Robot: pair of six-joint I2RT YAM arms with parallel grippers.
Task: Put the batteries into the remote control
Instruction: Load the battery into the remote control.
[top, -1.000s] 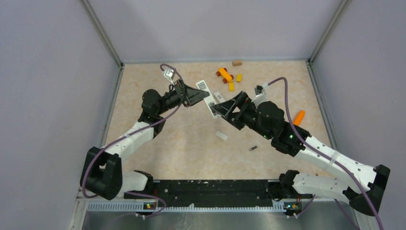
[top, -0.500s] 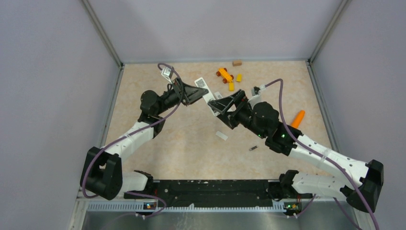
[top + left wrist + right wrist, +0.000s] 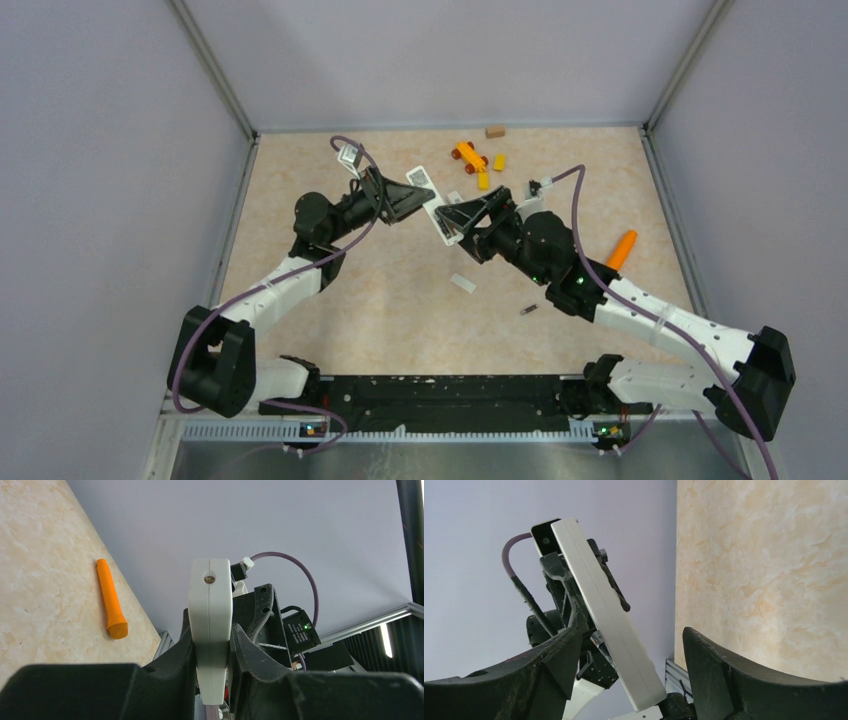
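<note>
**A:** Where's the remote (image 3: 210,605)?

**B:** It's up over the far bench (image 3: 330,310), clamped in the left tool (image 3: 212,642). The right tool (image 3: 630,637) has its jaws apart, one on either side of it.

**A:** What could go wrong?

**B:** A knock from the right tool could twist it loose and drop it. One battery (image 3: 530,310) lies on the bench, near right.

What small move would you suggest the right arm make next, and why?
Probably close the right end effector gently on the remote control. Its fingers stand open on either side of the white bar, which the left end effector holds clamped, so a second grip looks ready. One battery lies on the table.
</note>
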